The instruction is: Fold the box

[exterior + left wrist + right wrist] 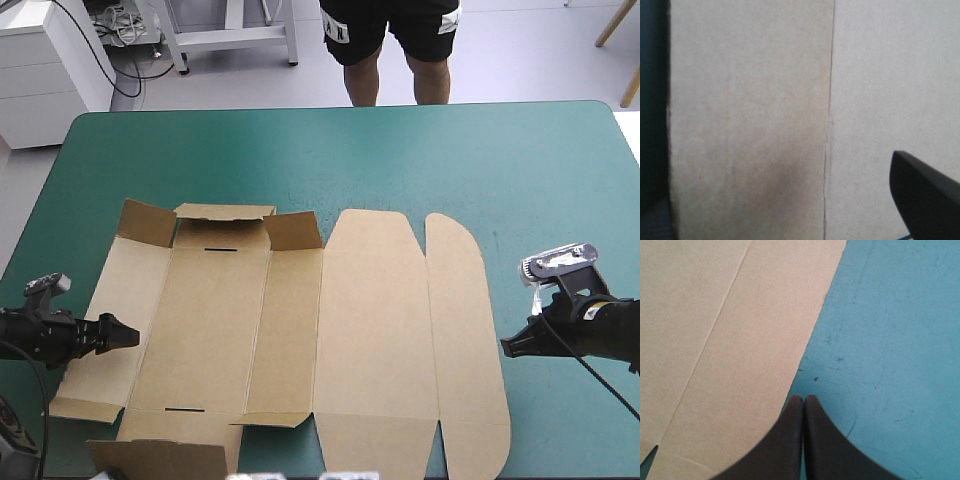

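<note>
1. High view: the box (300, 340) lies almost flat across the middle of the teal-green cover (520, 160). Only the small flaps at the far and near ends of its left half stand up, so folding looks barely begun.
2. Your left gripper (125, 335) straddles the edge of the box's left panel, spread apart. The left wrist view shows one black finger (930, 200) off to the side.
3. Your right gripper (508, 347) is pinched closed and empty, just off the rounded right flap.
4. Next you'd likely raise a side wall along its crease. Close the grip on the edge first.
</note>
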Available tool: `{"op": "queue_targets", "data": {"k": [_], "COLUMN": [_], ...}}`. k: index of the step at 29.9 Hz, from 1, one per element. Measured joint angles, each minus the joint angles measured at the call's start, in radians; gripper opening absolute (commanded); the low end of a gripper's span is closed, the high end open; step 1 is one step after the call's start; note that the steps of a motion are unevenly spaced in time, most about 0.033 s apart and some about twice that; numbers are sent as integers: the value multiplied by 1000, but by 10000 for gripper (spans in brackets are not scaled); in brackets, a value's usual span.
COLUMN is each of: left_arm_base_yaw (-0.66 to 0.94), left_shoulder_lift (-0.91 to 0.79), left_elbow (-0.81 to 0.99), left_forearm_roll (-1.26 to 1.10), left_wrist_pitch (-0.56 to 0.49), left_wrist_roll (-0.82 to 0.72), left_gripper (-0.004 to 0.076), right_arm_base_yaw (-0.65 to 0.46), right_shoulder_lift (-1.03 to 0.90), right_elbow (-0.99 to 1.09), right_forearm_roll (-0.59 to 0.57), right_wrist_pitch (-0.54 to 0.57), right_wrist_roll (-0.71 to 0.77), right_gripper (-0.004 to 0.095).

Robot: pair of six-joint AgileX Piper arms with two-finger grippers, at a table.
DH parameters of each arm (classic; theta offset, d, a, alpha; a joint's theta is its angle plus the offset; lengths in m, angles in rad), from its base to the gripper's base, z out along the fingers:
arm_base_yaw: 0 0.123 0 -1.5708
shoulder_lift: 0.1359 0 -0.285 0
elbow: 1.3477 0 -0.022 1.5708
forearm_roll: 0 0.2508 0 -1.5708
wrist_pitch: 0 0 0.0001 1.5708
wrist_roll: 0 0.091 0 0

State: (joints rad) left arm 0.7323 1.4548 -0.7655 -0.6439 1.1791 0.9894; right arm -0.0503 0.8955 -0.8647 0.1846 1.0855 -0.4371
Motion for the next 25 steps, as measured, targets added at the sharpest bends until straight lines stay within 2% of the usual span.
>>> {"op": "queue_targets", "data": {"k": [3,7,8,13,22,25], "left_arm_base_yaw": [-18,-70,-86,-109,-110,-111], "left_shoulder_lift": [0,0,0,5,5,5], "left_elbow": [0,0,1,1,1,1], "left_forearm_roll": [5,35,47,70,64,58], "left_wrist_pitch": [1,1,1,7,18,27], "left_wrist_roll": [0,0,-1,-2,-6,-6], "left_gripper": [624,431,362,151,1,-8], "right_arm_base_yaw": [0,0,0,0,0,0], "right_shoulder_lift": [0,0,0,0,0,0], "right_elbow": [0,0,0,0,0,0], "right_forearm_roll": [0,0,0,-1,-1,-1], "right_wrist_pitch": [0,0,0,0,0,0], "right_wrist_roll": [0,0,0,0,0,0], "right_gripper": [-16,-16,-16,-16,-16,-16]}}
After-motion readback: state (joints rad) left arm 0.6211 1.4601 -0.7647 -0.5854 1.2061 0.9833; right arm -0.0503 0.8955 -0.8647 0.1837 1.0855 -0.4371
